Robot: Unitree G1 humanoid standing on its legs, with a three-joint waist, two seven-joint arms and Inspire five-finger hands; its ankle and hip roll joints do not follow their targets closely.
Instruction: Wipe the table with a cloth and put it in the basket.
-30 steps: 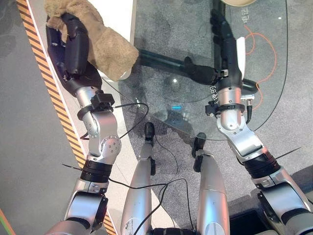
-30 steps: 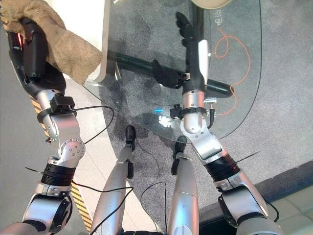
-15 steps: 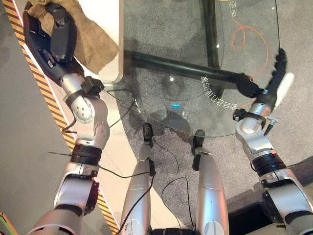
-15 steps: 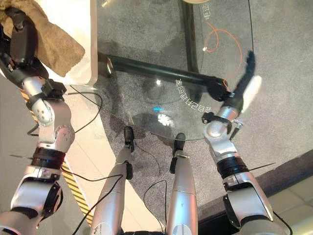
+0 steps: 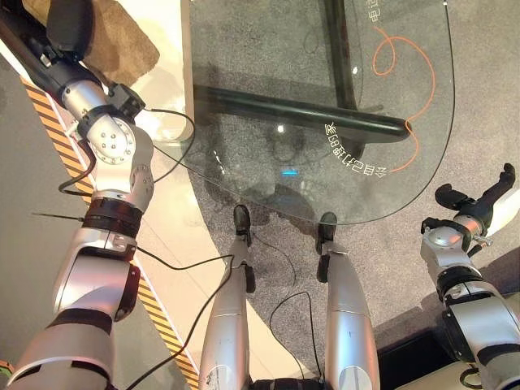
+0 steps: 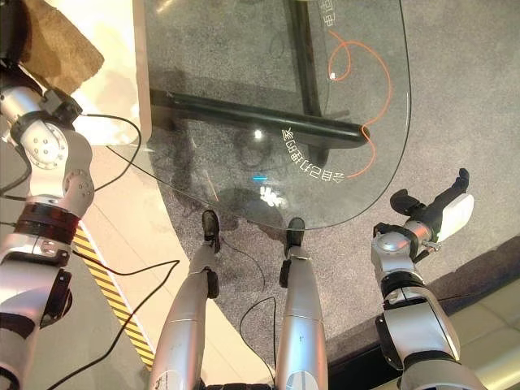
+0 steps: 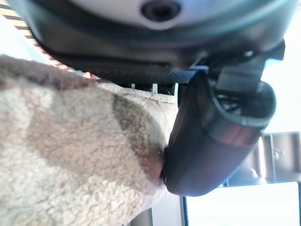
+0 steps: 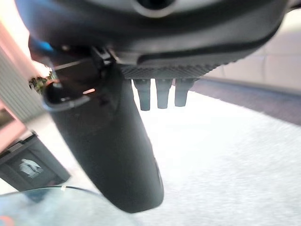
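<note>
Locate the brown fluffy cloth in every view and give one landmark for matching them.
Left eye view: brown fluffy cloth, top left corner, by the left hand.
Right eye view: top left corner.
Left wrist view: against the thumb.
Right wrist view: not in it.
Landmark: round glass table.

I see the cloth (image 7: pixel 70 155) as tan, nubbly terry, matt and fuzzy, pressed against my left hand (image 7: pixel 211 136), smooth dark semi-gloss plastic. Centre frame, the table (image 5: pixel 244 49) is clear glossy glass with glints on a black tube frame (image 5: pixel 292 110). Below lies rough grey carpet (image 5: pixel 487 97)
</note>
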